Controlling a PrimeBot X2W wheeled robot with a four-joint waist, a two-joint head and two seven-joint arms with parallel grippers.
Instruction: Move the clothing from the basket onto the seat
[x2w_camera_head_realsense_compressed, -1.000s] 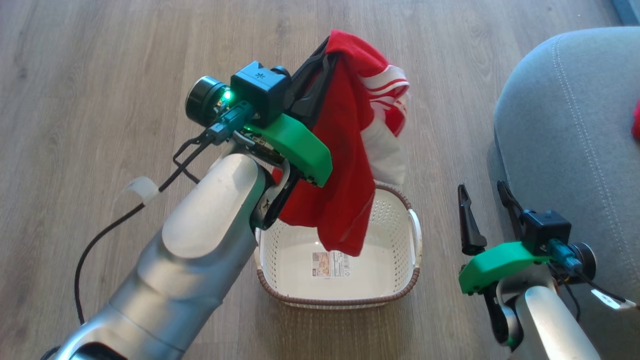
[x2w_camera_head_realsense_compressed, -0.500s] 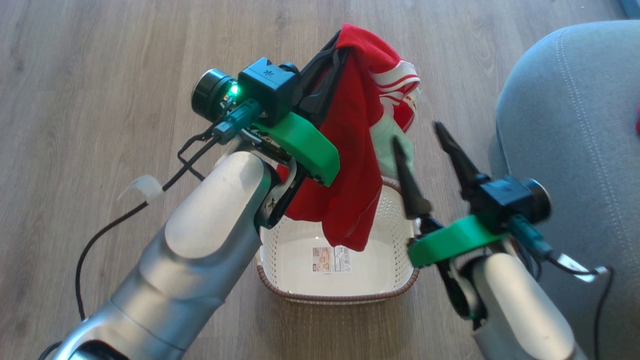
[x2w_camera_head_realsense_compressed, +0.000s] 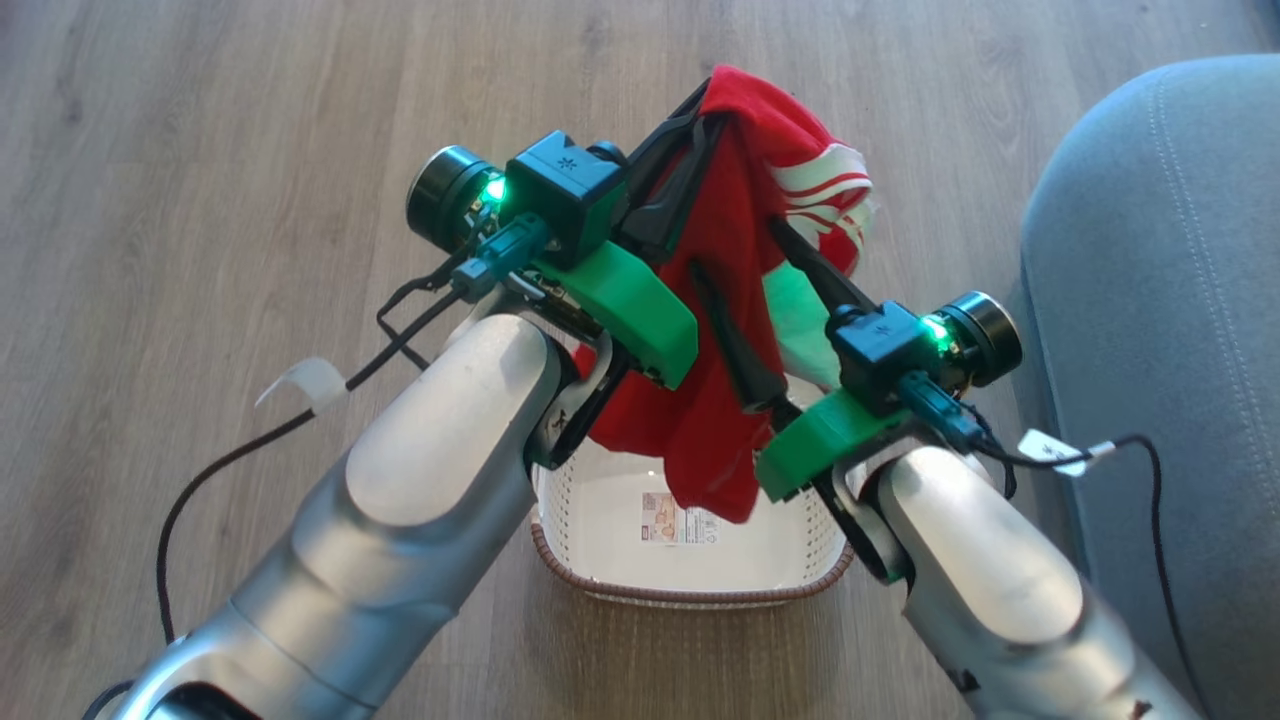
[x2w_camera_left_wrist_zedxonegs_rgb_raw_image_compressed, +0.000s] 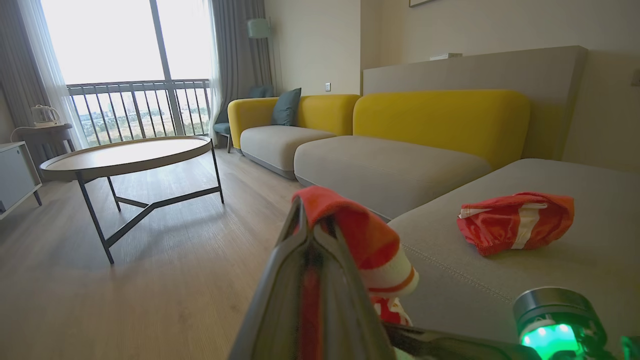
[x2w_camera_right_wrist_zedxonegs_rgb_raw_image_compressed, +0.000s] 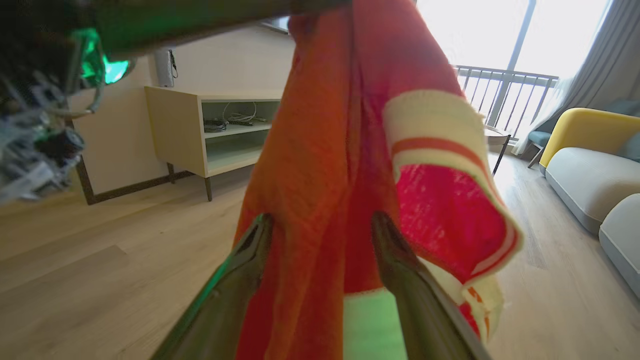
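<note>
A label sticker (x2w_camera_head_realsense_compressed: 678, 518) lies inside the basket (x2w_camera_head_realsense_compressed: 650, 593); print illegible.

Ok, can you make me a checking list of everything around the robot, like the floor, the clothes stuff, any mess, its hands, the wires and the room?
Surface: wooden floor; the basket stands on it beside the seat.
Job's things: red garment with white trim hangs above the basket; the basket's floor shows its label sticker; second red garment lies on the seat.
Clutter: nothing seen.
Grippers: left gripper shut on the red garment's top; right gripper open, one finger each side of the hanging cloth.
Cables: left wrist cable and right wrist cable, both black with a white tag.
Surroundings: round table, yellow sofa, balcony window.
</note>
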